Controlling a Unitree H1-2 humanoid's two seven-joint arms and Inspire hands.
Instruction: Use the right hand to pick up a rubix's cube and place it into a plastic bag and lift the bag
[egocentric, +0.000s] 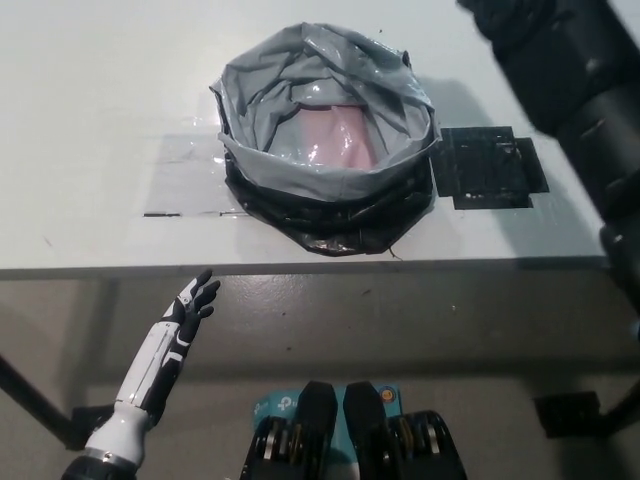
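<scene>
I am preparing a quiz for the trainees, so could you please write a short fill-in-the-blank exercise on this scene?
1. The grey plastic bag stands open on the ____ table.
2. A patch of ____ tape lies on the table beside the bag.
3. The left hand is ____ the table's edge.
4. The right arm is ____ in colour.

Missing words: white; black; below; black
</scene>
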